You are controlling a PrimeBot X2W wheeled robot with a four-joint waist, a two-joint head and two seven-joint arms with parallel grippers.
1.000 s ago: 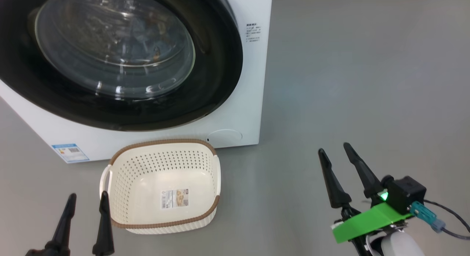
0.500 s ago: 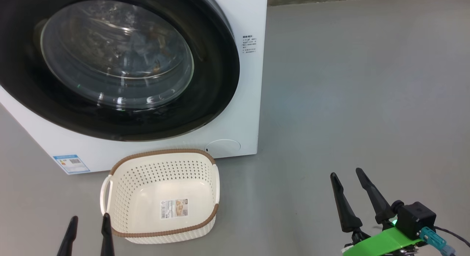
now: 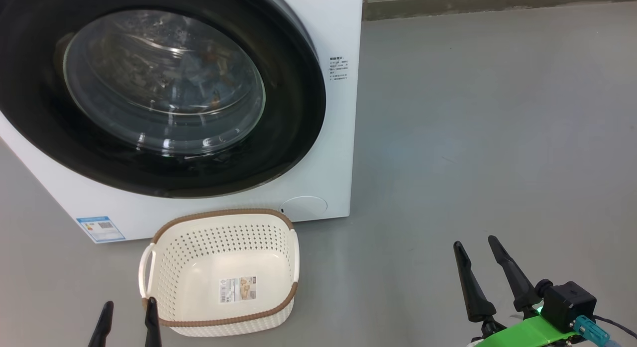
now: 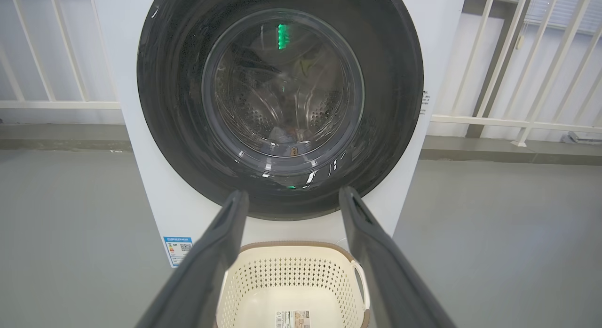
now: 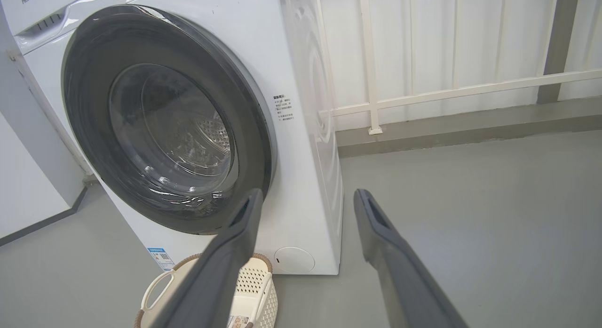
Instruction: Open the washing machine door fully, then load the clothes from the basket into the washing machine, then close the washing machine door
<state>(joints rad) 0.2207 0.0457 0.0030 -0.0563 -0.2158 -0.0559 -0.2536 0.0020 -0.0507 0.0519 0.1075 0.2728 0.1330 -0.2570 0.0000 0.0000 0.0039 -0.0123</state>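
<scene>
Both jaw pairs standing spread, holding nothing: left gripper [image 3: 129,303] hanging just beside basket [image 3: 219,215], right gripper [image 3: 475,241] well apart. Basket sitting empty before washing machine [image 3: 338,138]; washing machine door [image 3: 298,88] looking shut, clothes [image 3: 211,70] showing dimly behind glass. Door judged stiff, glossy, slippery; rim edge offering best hold.

One washing machine [image 3: 341,148], one washing machine door [image 3: 293,88], one basket [image 3: 224,232], one blue energy sticker [image 3: 100,229], two tools: left tool [image 3: 129,302], right tool [image 3: 475,240].
</scene>
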